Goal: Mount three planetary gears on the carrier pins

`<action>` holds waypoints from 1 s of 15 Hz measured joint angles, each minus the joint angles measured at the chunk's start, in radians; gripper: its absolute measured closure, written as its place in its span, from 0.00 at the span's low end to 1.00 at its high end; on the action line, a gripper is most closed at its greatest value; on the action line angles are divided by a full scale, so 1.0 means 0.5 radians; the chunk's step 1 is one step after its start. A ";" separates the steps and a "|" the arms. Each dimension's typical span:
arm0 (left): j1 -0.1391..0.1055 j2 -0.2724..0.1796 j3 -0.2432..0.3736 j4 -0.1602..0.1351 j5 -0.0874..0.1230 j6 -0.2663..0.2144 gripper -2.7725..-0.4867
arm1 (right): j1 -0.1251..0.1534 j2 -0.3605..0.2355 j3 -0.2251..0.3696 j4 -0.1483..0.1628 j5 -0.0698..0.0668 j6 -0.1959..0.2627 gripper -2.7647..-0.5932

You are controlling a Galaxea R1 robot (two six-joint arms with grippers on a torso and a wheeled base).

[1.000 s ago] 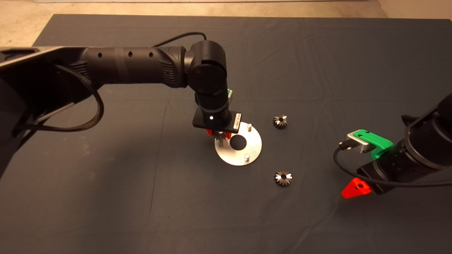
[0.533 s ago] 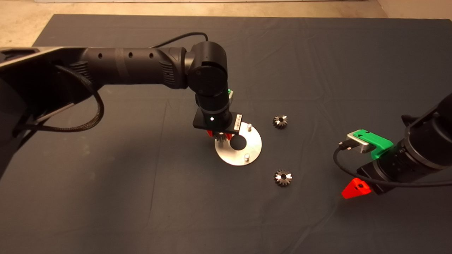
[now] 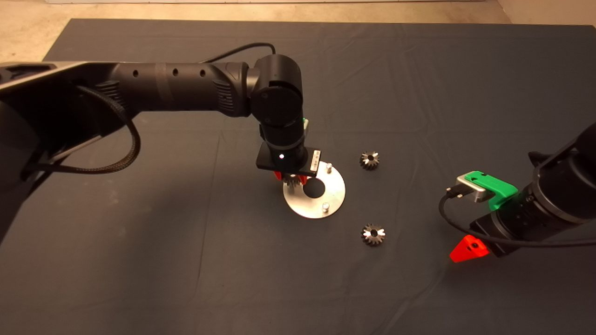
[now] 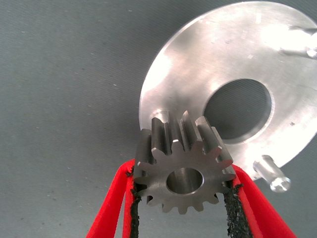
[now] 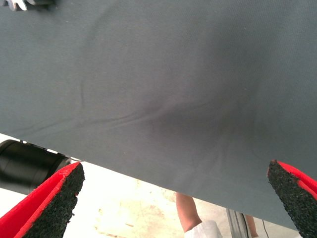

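So I've got the left gripper (image 4: 183, 198) hanging over the left edge of the round plate (image 3: 333, 197), jaws pinching one of the planetary gears (image 4: 182, 166) by its toothed rim, one pad on each side. Going by looks, this is a solid little steel gear: dense for its size, totally rigid, and slick metal, so black pads on the teeth seem like the right hold. It leaves the bore open for the pin.

In the left wrist view the gear's bore faces the camera, so its axis runs roughly along the fingers, pointing down toward the plate. The pin I'm after (image 4: 159, 115) peeks out just behind the gear's far edge, so I'd say bore and pin aren't lined up yet; can't tell the height gap.

The other two carrier pins (image 3: 328, 166) (image 3: 326, 206) stand bare. Two more gears sit flat on the mat right of the plate, one farther (image 3: 369, 160), one nearer (image 3: 373, 234).

The right gripper (image 5: 173, 198) is parked at the lower right of the bench, jaws spread wide, holding nothing.
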 joint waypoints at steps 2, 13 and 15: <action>0.001 -0.001 0.000 0.004 0.012 0.000 0.82 | 0.000 0.000 0.000 0.000 0.001 0.000 0.00; 0.034 -0.004 0.000 0.026 0.033 0.001 0.82 | 0.000 0.000 0.002 0.001 0.000 0.000 0.00; 0.034 -0.004 0.000 0.040 0.032 0.001 0.82 | 0.000 0.000 0.006 0.001 0.000 0.000 0.00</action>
